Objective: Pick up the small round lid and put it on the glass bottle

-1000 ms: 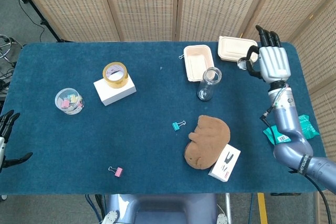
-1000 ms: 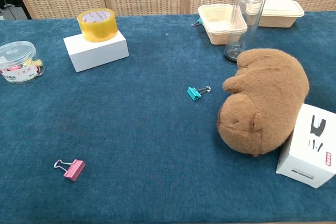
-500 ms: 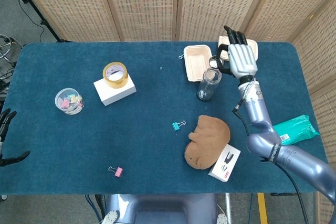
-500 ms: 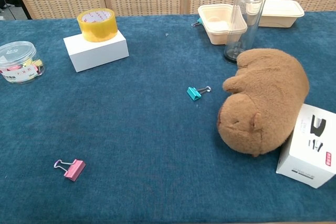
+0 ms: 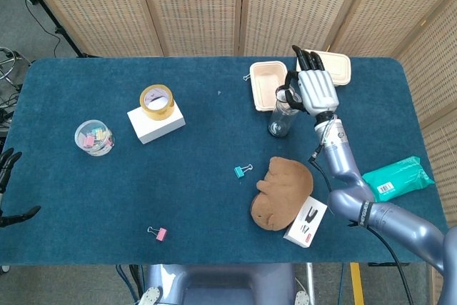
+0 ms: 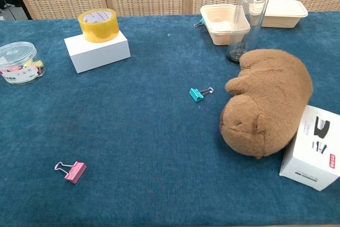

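Right hand (image 5: 312,91) shifted left, now over glass bottle (image 5: 283,114), gripping small round lid (image 5: 286,95); no legible labels.

table cloth (image 6: 133,131): matt blue felt | bottle (image 6: 247,19): clear smooth glass | toy (image 6: 268,102): brown plush fur

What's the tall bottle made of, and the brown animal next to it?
The bottle looks like clear, shiny glass: the tray behind shows through it. The animal looks like soft plush fabric, fuzzy and matte; what fills it can't be seen.
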Controlling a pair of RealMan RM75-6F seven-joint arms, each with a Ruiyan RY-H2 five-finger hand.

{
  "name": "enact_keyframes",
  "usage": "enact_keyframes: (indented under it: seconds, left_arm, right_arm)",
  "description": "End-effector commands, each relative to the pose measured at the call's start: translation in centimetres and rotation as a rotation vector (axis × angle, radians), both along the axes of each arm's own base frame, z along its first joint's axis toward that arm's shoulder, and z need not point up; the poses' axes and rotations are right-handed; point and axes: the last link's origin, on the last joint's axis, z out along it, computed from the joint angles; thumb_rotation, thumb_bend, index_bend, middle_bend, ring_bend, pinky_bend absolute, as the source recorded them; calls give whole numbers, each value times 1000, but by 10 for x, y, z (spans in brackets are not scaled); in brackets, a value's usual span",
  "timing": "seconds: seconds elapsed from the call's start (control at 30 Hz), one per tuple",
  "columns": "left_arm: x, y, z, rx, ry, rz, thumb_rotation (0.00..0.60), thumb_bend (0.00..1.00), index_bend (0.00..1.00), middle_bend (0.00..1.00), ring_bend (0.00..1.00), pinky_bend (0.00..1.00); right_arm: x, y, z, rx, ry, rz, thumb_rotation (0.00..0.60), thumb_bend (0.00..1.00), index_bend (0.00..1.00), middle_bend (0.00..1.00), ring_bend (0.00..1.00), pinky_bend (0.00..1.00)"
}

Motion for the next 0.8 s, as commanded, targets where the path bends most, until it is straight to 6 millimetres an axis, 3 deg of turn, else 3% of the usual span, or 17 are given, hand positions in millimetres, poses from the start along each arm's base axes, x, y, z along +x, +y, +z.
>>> enact_keyframes:
  seconds: [0.03,0.8]
  left_arm:
    - [0,0,0,-1,1,-1,600,0,0,0,0,0]
    - [0,2,0,0,3,4,600,0,0,0,0,0]
  right_arm:
    - [-2,1,-1,3,-4,-2,600,577,657,0,0,0]
    - [-20,1,-10,21,-8,-40,600,578,658,0,0,0]
